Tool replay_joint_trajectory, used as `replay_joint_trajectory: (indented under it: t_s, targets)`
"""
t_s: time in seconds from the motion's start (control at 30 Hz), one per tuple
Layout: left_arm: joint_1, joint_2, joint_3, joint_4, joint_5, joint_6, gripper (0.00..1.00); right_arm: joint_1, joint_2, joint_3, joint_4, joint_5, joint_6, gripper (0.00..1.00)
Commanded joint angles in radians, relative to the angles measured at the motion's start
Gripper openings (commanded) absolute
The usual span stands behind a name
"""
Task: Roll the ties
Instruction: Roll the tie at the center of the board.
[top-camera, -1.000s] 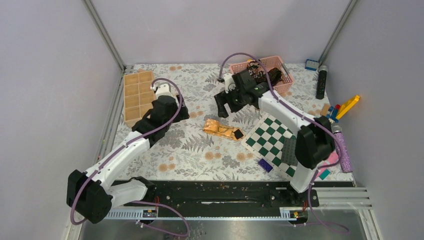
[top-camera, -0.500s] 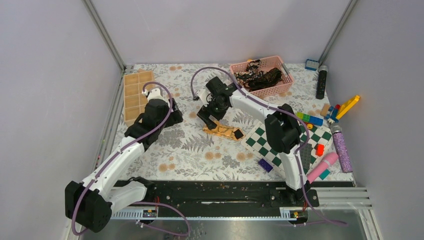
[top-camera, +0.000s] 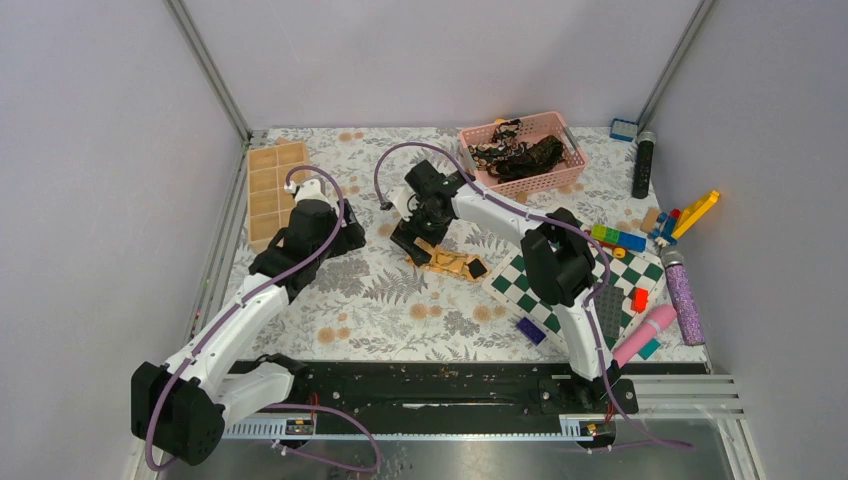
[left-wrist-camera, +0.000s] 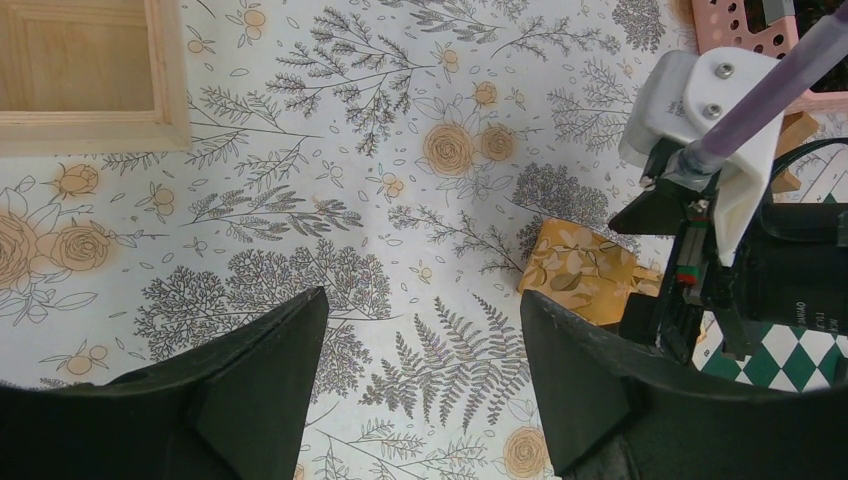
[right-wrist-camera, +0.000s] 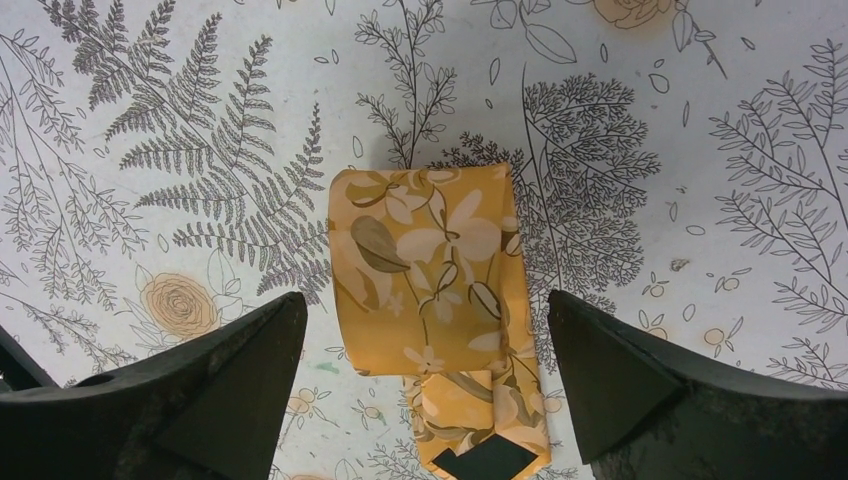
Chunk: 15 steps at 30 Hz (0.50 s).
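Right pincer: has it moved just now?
Yes. The right pincer swung left, away from the pink basket, and now hovers open over the golden tie.

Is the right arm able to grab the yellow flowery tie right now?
Probably yes. The right end effector hangs right above the golden tie, wide open, one finger on each side of it. Nothing lies on top, so it likely only needs to drop and close.

Golden tie: shiny golden-tan, floral-print fabric necktie, folded flat on the tabletop right below me.
Dark ties: black-brown, light-printed neckties, heaped in the pink basket.
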Motion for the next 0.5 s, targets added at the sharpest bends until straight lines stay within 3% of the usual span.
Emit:
replay_joint_trajectory:
  t_s: [0.0,0.47]
  targets:
    - [0.008,-0.020,-0.010,0.031,0.021,-0.010,0.73,0.026,0.023,0.023,-0.017,0.034,-0.028,0.98]
    - [0.018,-0.015,-0.015,0.038,0.033,-0.014,0.73,0.052,0.069,0.036,-0.053,0.087,-0.012,0.98]
